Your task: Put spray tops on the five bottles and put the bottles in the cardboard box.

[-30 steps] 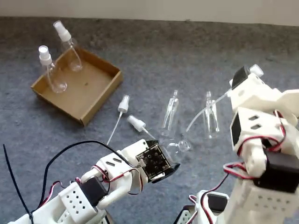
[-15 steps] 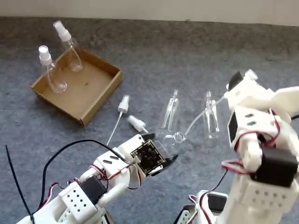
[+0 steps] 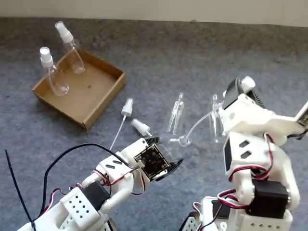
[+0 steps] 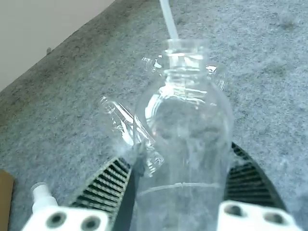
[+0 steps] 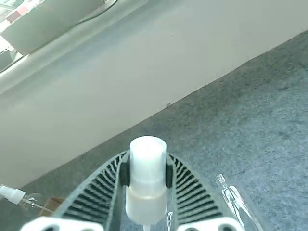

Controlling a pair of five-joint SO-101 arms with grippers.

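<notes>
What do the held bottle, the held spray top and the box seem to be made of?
The bottle: clear glossy plastic, perhaps glass; the carpet shows through it. The spray top: white opaque plastic, smooth, slight sheen. The box: brown matte cardboard, with thin folded walls.

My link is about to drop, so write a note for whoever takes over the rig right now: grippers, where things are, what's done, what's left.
Left gripper: jaws shut on an open clear bottle.
Right gripper: jaws shut on a white spray top. Its dip tube runs to that bottle's mouth, and the top is not seated yet.
Cardboard box: two topped bottles inside, leaning over the rim.
Carpet: two open bottles and two loose spray tops.
Done: two bottles topped and boxed.
Left: seat this top, box the bottle, then top and box the other two.
</notes>
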